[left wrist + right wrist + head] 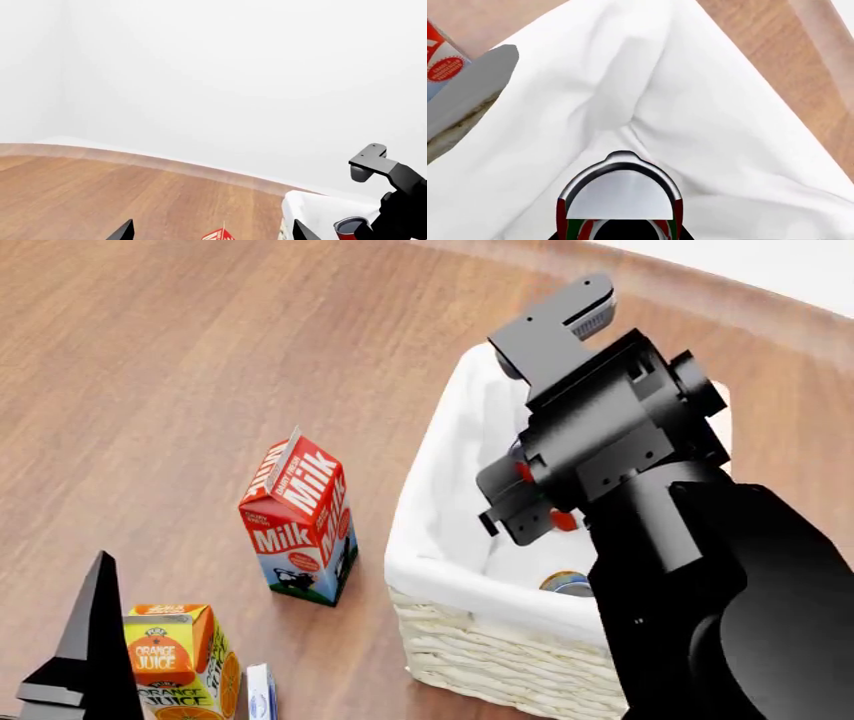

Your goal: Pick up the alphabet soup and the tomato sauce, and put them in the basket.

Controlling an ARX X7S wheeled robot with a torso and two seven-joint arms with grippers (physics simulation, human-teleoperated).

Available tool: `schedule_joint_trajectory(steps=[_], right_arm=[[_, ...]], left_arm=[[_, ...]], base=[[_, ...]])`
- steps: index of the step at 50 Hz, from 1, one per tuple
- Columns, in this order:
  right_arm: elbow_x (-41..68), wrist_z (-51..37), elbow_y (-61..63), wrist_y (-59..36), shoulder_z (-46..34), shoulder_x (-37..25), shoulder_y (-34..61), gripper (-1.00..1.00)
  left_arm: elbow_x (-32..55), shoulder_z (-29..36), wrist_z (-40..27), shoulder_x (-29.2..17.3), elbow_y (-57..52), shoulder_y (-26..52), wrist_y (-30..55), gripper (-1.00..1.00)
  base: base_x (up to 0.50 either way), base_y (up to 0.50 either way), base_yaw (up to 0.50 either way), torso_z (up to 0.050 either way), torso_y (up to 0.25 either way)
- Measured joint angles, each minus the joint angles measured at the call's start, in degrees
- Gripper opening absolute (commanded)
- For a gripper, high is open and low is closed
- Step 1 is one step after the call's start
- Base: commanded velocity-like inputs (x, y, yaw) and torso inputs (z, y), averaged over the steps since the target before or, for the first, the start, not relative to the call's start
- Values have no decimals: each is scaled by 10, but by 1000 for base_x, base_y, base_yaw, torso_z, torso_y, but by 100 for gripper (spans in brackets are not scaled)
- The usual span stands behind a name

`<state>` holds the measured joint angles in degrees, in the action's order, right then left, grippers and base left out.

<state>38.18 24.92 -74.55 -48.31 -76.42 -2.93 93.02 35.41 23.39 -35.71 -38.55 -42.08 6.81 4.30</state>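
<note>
The tomato sauce [619, 200], a red can with a green band and a white patch, hangs over the white cloth inside the basket [694, 125]. My right gripper [534, 502] is shut on it, and in the head view only slivers of red show past the black wrist. The can's dark top [349, 226] also shows in the left wrist view beside the right arm. The alphabet soup [571, 585] lies in the basket [441, 580], mostly hidden behind my right arm. My left gripper [212, 228] is open, high over the wooden table, with nothing between its fingers.
A red milk carton [300, 520] stands on the table just left of the basket, its peak [220, 234] between my left fingers' line of sight. An orange juice carton [176, 660] stands at the near left. The wooden table's far edge [167, 162] meets a white wall.
</note>
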Motion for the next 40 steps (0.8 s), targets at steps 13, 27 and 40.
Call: schedule_joint_trajectory(steps=[13, 27, 40], right_arm=[[-81, 2, -4, -1, 75, 2, -11, 100], [-160, 17, -3, 4, 134, 6, -16, 100], [-197, 25, 19, -6, 164, -2, -20, 100]], left_arm=[[1, 0, -1, 0, 0, 0, 0, 100], [3, -1, -2, -2, -2, -1, -1, 100], [2, 1, -2, -2, -3, 0, -1, 100]], base=[[0, 0, 0, 0, 0], [0, 0, 0, 0, 0], [0, 0, 0, 0, 0]])
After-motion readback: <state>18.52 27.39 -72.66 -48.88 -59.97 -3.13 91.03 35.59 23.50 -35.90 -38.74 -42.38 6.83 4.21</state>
